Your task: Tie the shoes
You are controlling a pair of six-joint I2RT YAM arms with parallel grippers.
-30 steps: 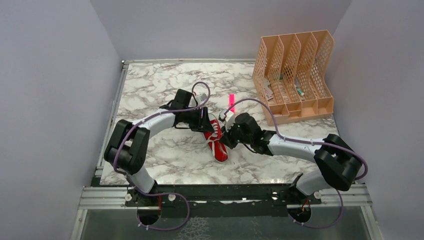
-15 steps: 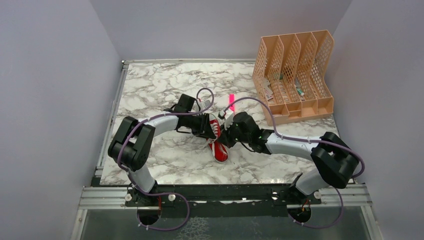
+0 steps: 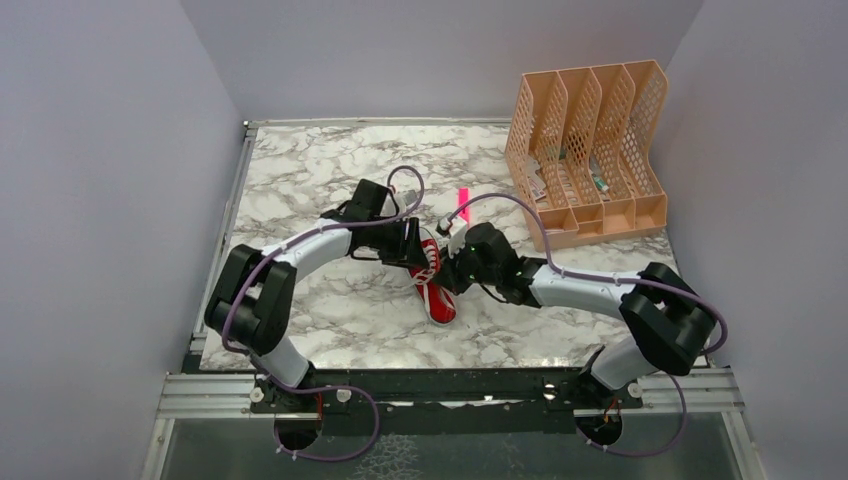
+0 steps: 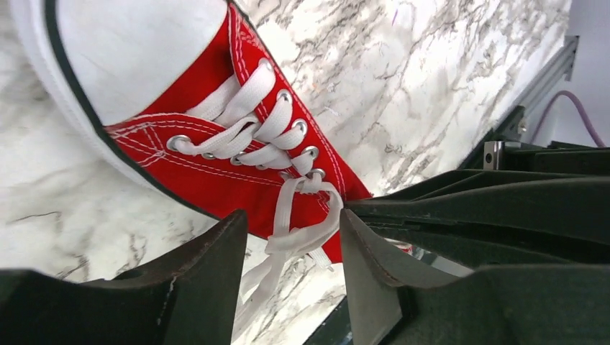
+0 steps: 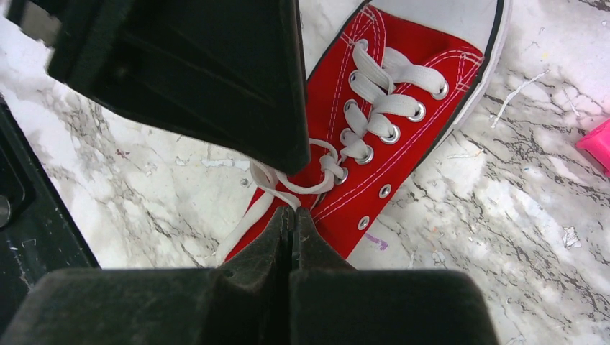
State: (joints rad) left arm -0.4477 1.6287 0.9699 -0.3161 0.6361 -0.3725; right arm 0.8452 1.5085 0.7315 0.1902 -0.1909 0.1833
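Observation:
The red sneaker (image 3: 437,297) lies mid-table between both arms, white toe cap toward the back edge. My left gripper (image 3: 413,246) is open at its laced top. In the left wrist view a loose loop of white lace (image 4: 298,233) hangs between the parted fingers (image 4: 208,277) of the gripper (image 4: 293,241), beside the red canvas (image 4: 216,176). My right gripper (image 3: 455,270) comes in from the right. Its tips (image 5: 291,221) are shut on a strand of lace (image 5: 277,185) running from the knot on the shoe (image 5: 403,165). The left gripper's black body (image 5: 201,72) fills that view's upper left.
A slim pink marker (image 3: 463,205) lies just behind the shoe; its end shows at the edge (image 5: 597,144) of the right wrist view. An orange mesh file organizer (image 3: 590,150) stands at the back right. Metal rails run along the marble table's left edge (image 3: 235,200) and near edge.
The left gripper opened a little wider over the laces. The right gripper crept left toward the shoe and stayed shut.

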